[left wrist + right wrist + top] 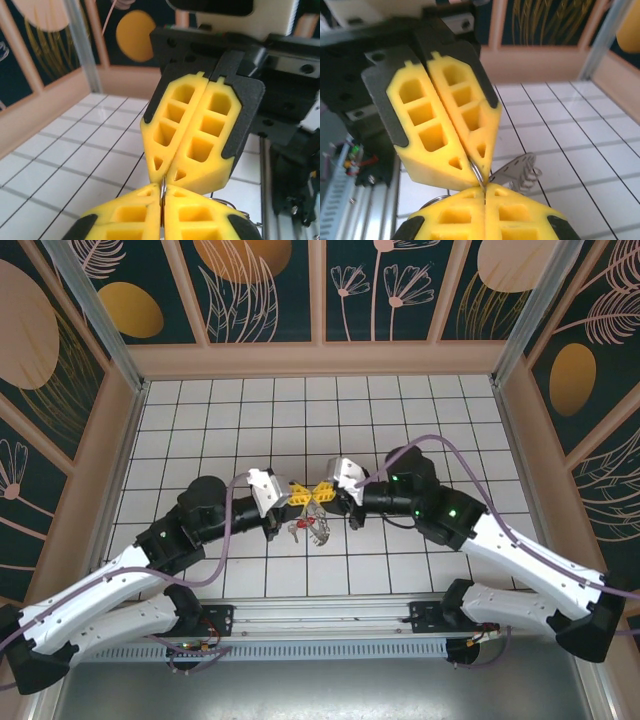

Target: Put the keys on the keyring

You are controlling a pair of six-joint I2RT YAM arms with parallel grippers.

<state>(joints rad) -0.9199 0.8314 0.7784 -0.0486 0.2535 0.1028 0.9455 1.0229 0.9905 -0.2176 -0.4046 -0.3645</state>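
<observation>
Keyring (477,172) wire pinched by left pincer (162,196) and right pincer (484,194) — both clamped (tips touching).

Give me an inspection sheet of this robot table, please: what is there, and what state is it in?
Surface: white tiled tabletop with dark grid lines.
Job's things: thin silver wire keyring pinched between the two grippers; small silver metal pieces hang beside it, a key among them.
Clutter: nothing seen.
Grippers: left gripper and right gripper, both with yellow plastic fingers, meet tip to tip, each shut on the keyring.
Cables: purple cables run along the left arm and the right arm.
Surroundings: dark teal wall panels with gold and pink plant motifs.
</observation>
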